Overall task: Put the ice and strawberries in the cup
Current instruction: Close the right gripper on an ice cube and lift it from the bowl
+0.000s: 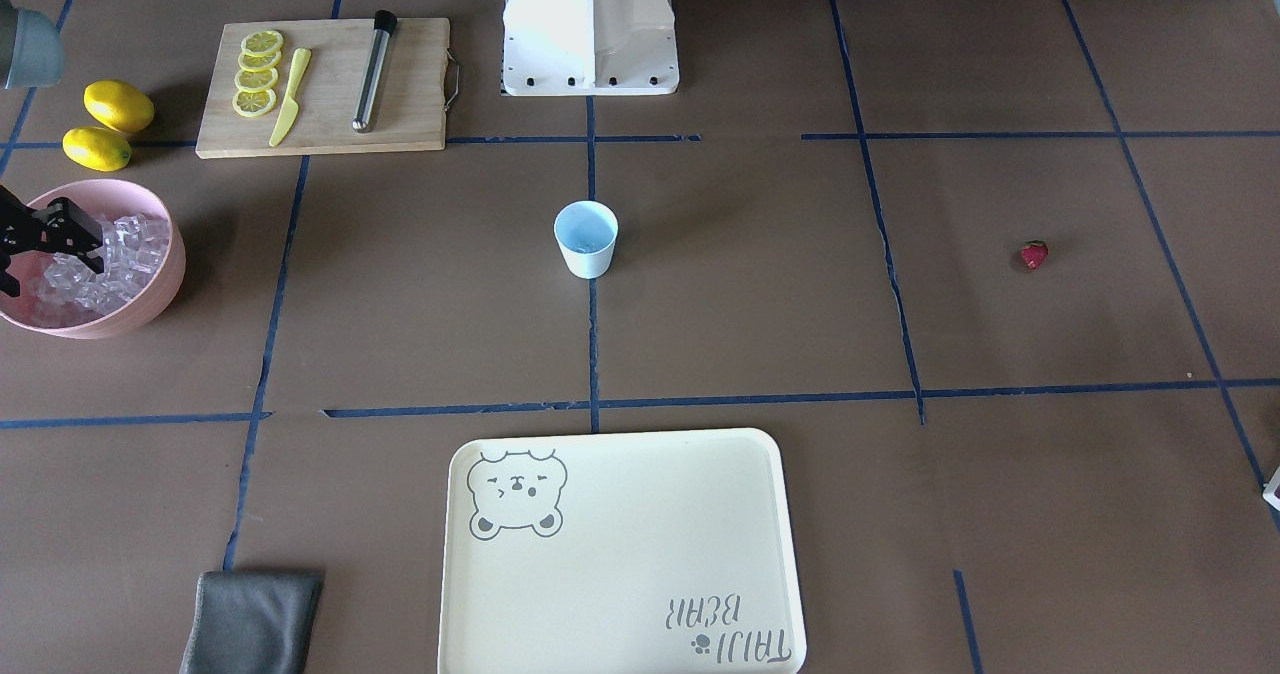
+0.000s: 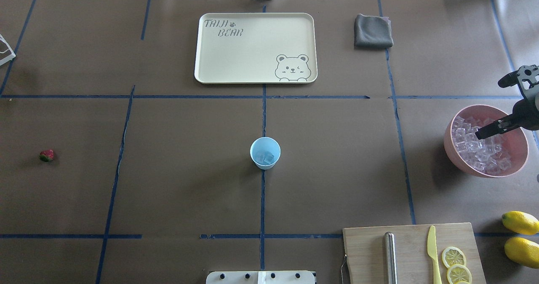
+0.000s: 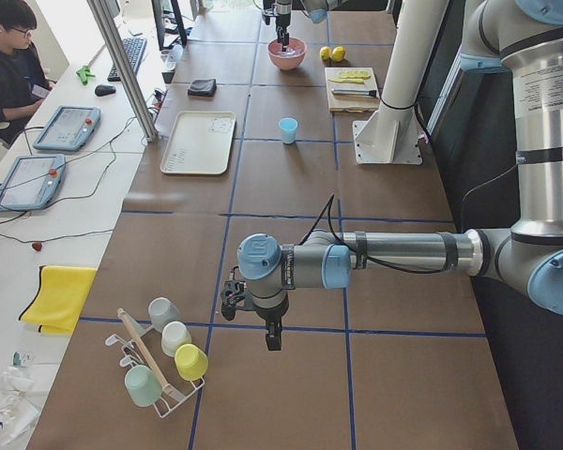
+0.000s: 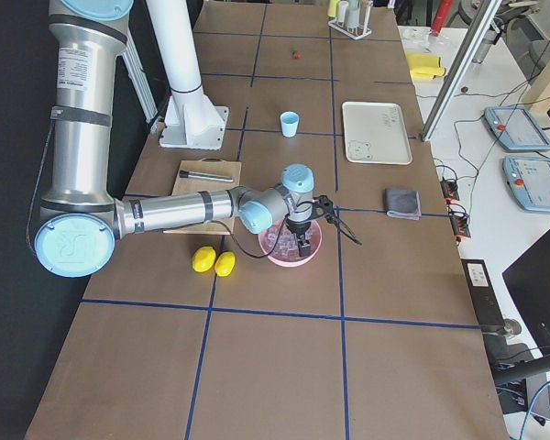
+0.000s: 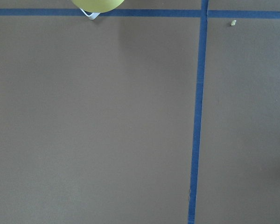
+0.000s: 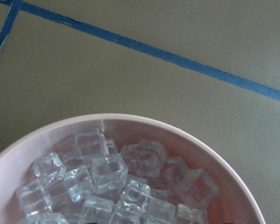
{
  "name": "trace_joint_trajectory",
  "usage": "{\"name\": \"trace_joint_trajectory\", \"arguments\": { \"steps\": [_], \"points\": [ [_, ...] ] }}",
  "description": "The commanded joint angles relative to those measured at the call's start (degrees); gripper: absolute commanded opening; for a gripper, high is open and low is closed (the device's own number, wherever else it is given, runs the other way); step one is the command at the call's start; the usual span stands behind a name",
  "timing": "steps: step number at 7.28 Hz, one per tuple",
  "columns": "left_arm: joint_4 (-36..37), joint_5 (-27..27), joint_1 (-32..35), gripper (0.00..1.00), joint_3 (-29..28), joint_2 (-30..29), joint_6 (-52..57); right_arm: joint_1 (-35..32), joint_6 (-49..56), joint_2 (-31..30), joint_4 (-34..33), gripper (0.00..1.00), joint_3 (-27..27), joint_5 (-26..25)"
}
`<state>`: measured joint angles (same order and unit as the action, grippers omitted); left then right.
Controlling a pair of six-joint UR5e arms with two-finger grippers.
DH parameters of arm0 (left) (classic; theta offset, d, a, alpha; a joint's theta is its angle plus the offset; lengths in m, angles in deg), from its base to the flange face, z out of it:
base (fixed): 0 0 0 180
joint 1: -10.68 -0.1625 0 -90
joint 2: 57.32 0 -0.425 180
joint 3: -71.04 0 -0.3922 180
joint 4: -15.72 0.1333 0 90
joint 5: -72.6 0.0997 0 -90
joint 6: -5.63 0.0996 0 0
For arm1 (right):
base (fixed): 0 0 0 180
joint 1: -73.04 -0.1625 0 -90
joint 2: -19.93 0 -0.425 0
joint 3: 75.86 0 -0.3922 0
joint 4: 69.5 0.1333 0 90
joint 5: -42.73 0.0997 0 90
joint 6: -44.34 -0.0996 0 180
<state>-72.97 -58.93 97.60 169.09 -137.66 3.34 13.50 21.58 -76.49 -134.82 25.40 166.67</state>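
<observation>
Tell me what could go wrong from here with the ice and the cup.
The right claw is over piled ice in the bowl: a slick cube could slip out. The cup is small and far from the bowl, so a cube may drop on the way or miss it.

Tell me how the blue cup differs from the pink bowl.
The cup is small and light blue; the bowl is far wider and pink. The cup holds only a few ice cubes; the bowl is heaped with them. The cup stands mid-table, the bowl off to the robot's right. Both stand upright.
</observation>
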Motion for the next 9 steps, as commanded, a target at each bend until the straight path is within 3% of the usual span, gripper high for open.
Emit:
{"name": "trace_joint_trajectory", "arguments": {
  "steps": [1, 2, 7, 9],
  "points": [
    [0.0, 0.0, 0.0, 1.0, 0.0, 0.0, 0.0, 0.0, 0.0, -0.3, 0.0, 0.2, 0.0, 0.1],
    [0.0, 0.0, 0.0, 1.0, 0.0, 0.0, 0.0, 0.0, 0.0, -0.3, 0.0, 0.02, 0.2, 0.1],
    [0.0, 0.0, 0.0, 1.0, 0.0, 0.0, 0.0, 0.0, 0.0, -0.2, -0.2, 0.0, 0.5, 0.2],
    [0.0, 0.0, 0.0, 1.0, 0.2, 0.0, 0.0, -2.0, 0.1, -0.1, -0.7, 0.0, 3.1, 0.8]
  ]
}}
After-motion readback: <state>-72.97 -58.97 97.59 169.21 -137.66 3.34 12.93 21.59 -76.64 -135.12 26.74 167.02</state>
